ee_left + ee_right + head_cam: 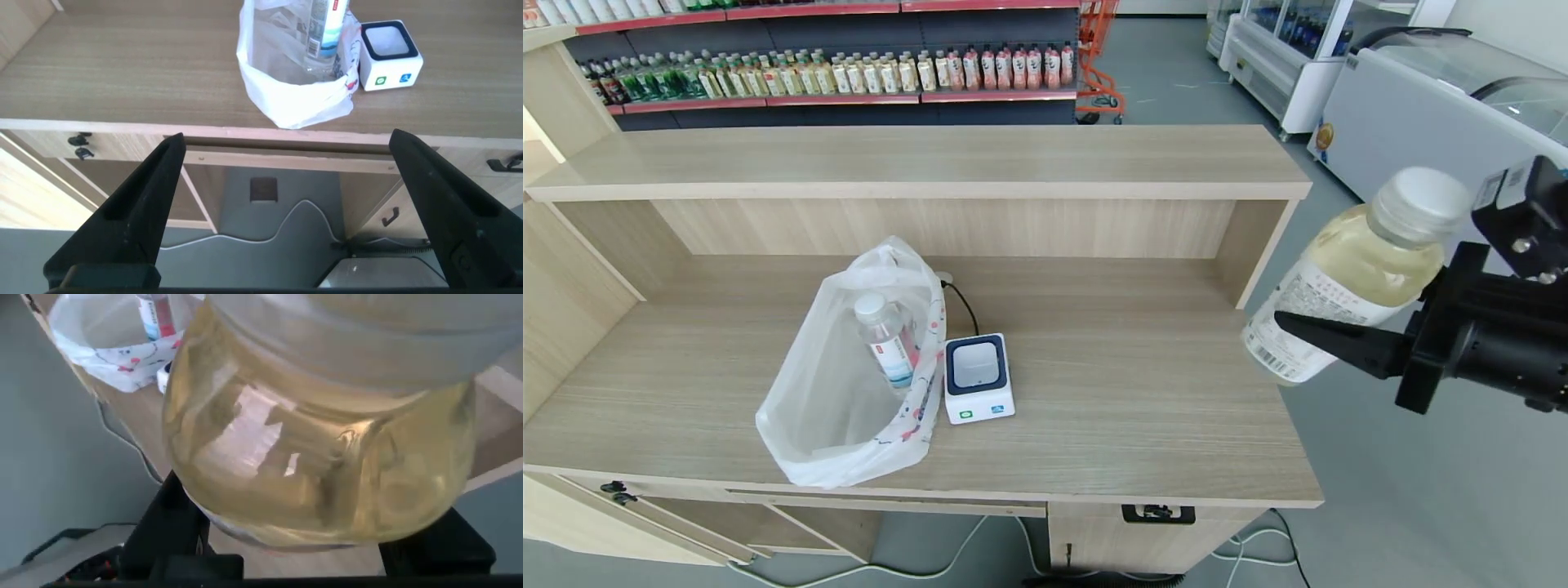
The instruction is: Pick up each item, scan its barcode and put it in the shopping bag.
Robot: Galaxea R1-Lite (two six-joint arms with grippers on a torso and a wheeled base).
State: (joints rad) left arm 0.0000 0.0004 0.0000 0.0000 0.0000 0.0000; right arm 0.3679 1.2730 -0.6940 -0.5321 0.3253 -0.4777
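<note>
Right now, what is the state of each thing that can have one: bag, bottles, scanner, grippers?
Bag: open, upright on the counter, one bottle inside.
Clear bottle: capped, leaning in the bag.
Yellow bottle: capped, tilted, held beyond the counter's right end.
Scanner: on the counter beside the bag, cable attached.
Left gripper: open, empty.
Right gripper: shut on the yellow bottle.

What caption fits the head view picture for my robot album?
Right end effector holds a yellow drink bottle beside the counter, where scanner and shopping bag holding a clear bottle wait.
</note>
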